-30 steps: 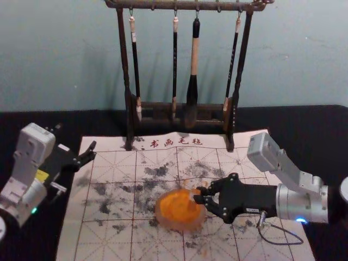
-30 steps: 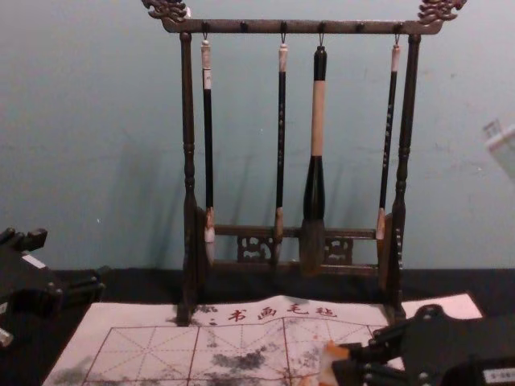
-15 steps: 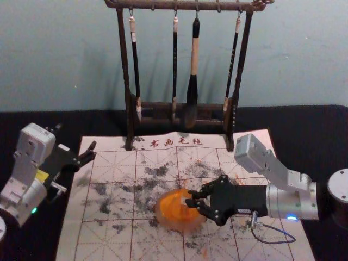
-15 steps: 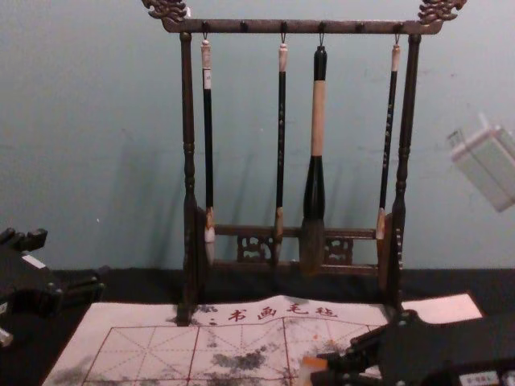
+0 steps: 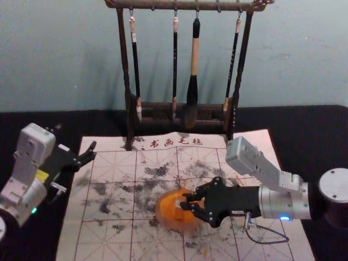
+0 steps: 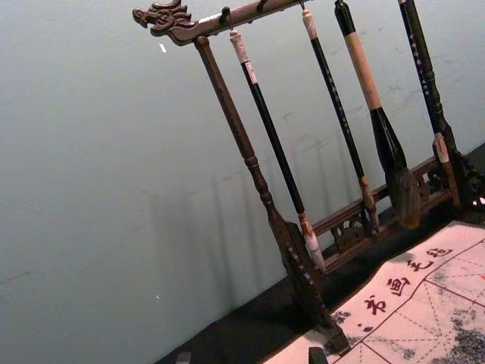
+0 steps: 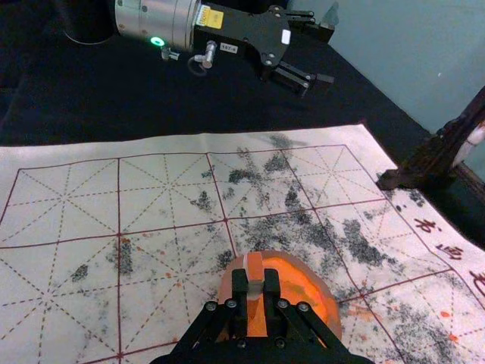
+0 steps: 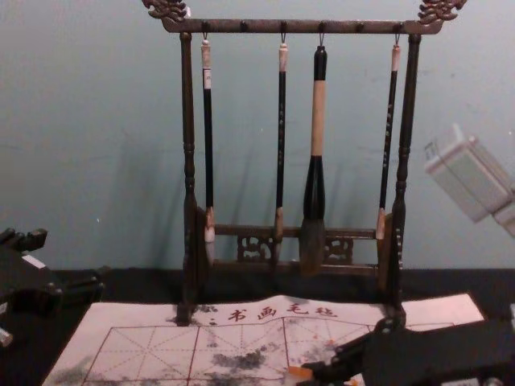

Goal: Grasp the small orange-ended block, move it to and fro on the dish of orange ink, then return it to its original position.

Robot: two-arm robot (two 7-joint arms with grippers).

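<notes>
The right gripper (image 7: 255, 284) had the orange-ended block (image 7: 255, 264) clamped between its fingers, the ink dish (image 7: 331, 309) just below them and the left gripper (image 7: 330, 55) parked opposite, fingers apart, and too low a stroke risked dragging the dish or dislodging the block

Looks like some kind of calligraphy spot to me: brushes (image 5: 194, 57) hanging off a dark carved rack (image 5: 124, 60), an ink-stained gridded mat (image 5: 111, 157) with Chinese characters, a dish of orange ink (image 5: 167, 209), all on a black surface (image 5: 304, 122) by a plain blue-grey wall (image 5: 304, 60). Home, studio or lab, can't tell.
</notes>
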